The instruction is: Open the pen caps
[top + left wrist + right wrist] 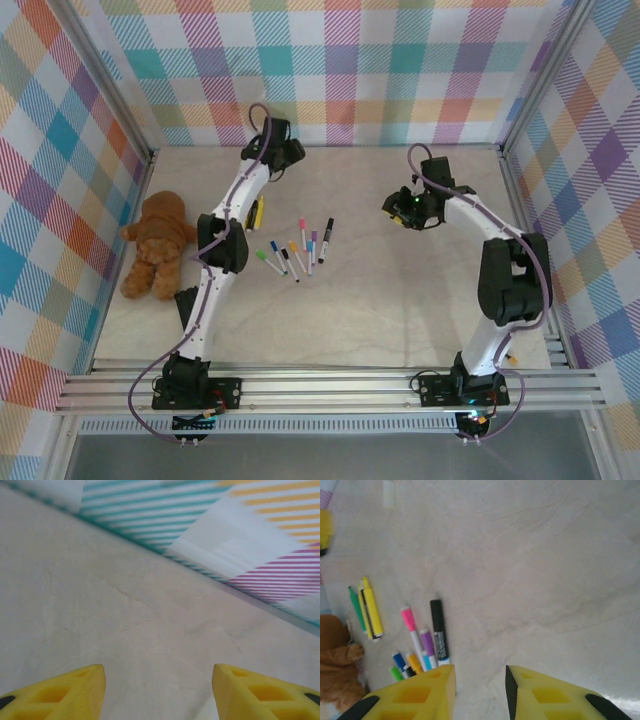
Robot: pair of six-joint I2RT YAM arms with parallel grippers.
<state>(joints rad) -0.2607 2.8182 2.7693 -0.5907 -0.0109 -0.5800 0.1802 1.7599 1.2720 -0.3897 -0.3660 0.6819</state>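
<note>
While the left tool (159, 692) and the right tool (480, 692) both hang released and empty, the pen caps (408, 618) sit on pens (298, 250) fanned on the counter (400, 290) just ahead of the right one. We would pin one barrel, then pull its cap straight off (no twisting sideways). The label on the black pen (438, 630) is too small to read.
</note>
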